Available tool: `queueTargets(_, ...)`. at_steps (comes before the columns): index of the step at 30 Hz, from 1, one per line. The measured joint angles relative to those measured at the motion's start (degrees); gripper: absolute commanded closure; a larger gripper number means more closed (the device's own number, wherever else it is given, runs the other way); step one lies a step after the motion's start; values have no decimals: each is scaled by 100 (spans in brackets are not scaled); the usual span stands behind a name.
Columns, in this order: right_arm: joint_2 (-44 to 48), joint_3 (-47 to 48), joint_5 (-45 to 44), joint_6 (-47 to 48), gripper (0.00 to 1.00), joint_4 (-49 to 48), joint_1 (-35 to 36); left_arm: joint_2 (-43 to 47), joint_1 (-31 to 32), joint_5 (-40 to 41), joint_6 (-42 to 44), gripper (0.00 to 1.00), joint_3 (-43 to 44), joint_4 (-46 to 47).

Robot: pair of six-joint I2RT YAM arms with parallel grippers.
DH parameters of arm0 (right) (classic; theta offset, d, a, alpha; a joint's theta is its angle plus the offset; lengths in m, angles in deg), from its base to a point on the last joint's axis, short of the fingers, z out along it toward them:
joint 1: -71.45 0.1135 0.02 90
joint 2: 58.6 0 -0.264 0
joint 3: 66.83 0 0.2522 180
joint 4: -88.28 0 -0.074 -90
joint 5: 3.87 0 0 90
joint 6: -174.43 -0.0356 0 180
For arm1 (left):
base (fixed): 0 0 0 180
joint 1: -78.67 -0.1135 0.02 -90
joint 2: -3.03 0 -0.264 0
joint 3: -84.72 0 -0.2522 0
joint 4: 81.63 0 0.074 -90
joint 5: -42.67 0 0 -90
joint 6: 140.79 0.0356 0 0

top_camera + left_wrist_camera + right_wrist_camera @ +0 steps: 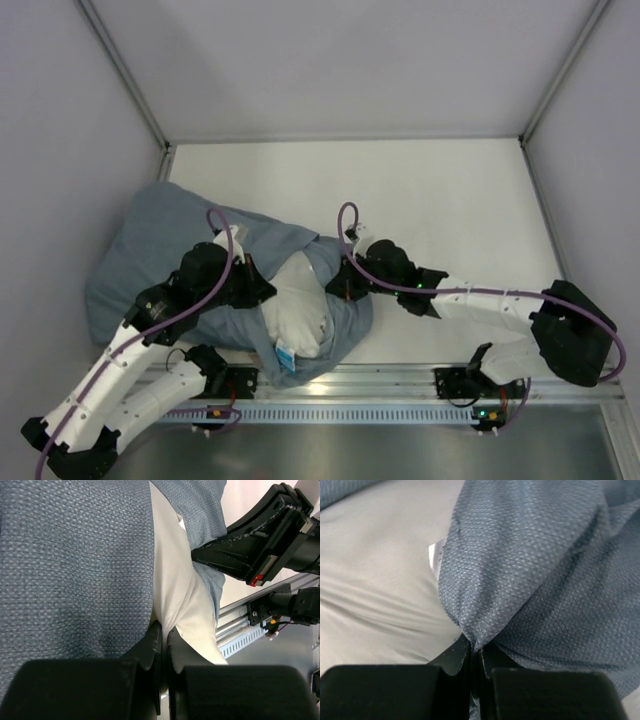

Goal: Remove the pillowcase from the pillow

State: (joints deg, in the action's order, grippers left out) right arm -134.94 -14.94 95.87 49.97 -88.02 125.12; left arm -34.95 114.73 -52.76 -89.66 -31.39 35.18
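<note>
The blue-grey pillowcase (150, 250) lies at the left of the table and covers most of the pillow. The white pillow (300, 315) sticks out of its open end near the front edge, with a small blue tag. My left gripper (262, 290) is shut on a fold of the white pillow (175, 580) beside the pillowcase (75, 565). My right gripper (340, 283) is shut on a bunch of the pillowcase (530, 565) at the open end, with the pillow (375, 580) to its left.
The white table (440, 190) stretches to the back and right. A metal rail (400, 385) runs along the front edge. Grey walls (60, 120) close in on the left, back and right.
</note>
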Motion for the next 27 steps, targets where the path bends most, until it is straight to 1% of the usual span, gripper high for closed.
queueTargets(3, -105, 133, -697, -66, 100, 92, 55, 39, -2, 50, 0, 100, 0, -17)
queueTargets(6, -328, 348, -1674, -131, 100, 356, 52, 114, -2, 136, 0, 100, 0, -50)
queueTargets(9, -533, 433, -2424, -195, 100, 590, -50, 190, -2, 223, 2, 100, 59, -219)
queueTargets(11, -599, 433, -2721, -223, 100, 756, -243, 227, -2, 302, 13, 100, 201, -402)
queueTargets(15, -763, 431, -2870, -219, 100, 903, -885, 334, -2, 446, 31, 100, 588, -717)
queueTargets(19, -975, 516, -2688, -201, 100, 935, -1434, 501, 0, 374, 22, 100, 737, -780)
queueTargets(22, -1241, 802, -2538, -168, 100, 973, -1631, 533, 0, 330, 20, 100, 839, -881)
queueTargets(27, -1698, 1244, -2247, -160, 100, 966, -1827, 581, -2, 345, 24, 100, 1246, -1071)
